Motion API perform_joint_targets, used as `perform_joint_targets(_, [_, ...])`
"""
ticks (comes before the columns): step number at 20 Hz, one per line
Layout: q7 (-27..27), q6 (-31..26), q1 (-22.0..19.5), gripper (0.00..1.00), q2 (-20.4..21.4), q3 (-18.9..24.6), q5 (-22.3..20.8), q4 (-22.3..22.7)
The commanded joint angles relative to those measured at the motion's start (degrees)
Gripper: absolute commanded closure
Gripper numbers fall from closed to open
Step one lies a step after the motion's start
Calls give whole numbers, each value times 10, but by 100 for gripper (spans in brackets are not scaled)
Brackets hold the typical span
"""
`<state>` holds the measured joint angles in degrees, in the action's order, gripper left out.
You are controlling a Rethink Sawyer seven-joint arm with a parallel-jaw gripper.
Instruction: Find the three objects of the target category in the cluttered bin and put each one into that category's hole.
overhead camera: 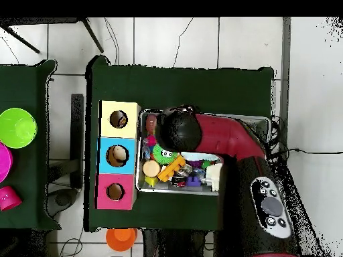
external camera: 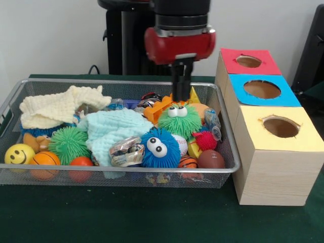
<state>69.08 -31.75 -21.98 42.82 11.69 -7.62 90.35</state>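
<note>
Nearest the camera, bare green table [external camera: 126, 217], and then the front rim of the bin [external camera: 116, 171], packed full. Along that front wall, from the picture's left: a yellow smiley ball [external camera: 19, 153], a basketball [external camera: 45, 161] touching it, and an orange ball [external camera: 81, 163]. Further along comes a small striped ball [external camera: 188, 162], with a brown ball [external camera: 210, 159] in the right corner.

Just behind, there's a printed bundle [external camera: 126, 151]! It sits crumpled between the mint cloth [external camera: 114, 130] and a blue fuzzy toy [external camera: 159, 147] with googly eyes, touching both. It lies in the bin, well apart from the boxes. A green spiky ball [external camera: 68, 143] sits left of the mint cloth, and a red spiky ball [external camera: 205, 140] on the right.

Outside the bin, on the right, stands the pale box with the yellow-ringed hole [external camera: 281, 126], open and dark, just beside the bin's wall.

Mid-bin now: a green fuzzy toy [external camera: 178, 120], eyes up, an orange toy [external camera: 158, 109] beside it, and a cream cloth [external camera: 58, 107] heaped at far left.

Above the green fuzzy toy hangs the gripper [external camera: 182, 83], pointing straight down over the bin's near half, under the red arm [external camera: 179, 45]. The gripper is closed.

Further back on the right sit the blue-ringed hole [external camera: 261, 89] and then the red-ringed hole [external camera: 248, 61]. From overhead, the arm covers most of the bin.
</note>
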Motion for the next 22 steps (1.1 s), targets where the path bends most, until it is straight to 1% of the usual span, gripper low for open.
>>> perform_joint_targets(1, [-87, -88, -45, 100, -9, 60, -40, 36])
perform_joint_targets(3, [-89, -90, -63, 100, -10, 75, -38, 40])
perform_joint_targets(5, [-72, -82, -63, 100, -19, 74, -44, 36])
perform_joint_targets(8, [-44, -63, -48, 100, -35, 70, -60, 25])
perform_joint_targets(9, [-41, -52, -49, 100, -37, 77, -59, 26])
perform_joint_targets(11, [-31, -16, -59, 100, -35, 99, -50, 40])
perform_joint_targets(15, [-29, 9, -78, 100, -31, 137, -39, 60])
perform_joint_targets(18, [-25, 35, -95, 100, -28, 159, -46, 80])
perform_joint_targets(22, [-25, 37, -106, 100, -24, 170, -63, 90])
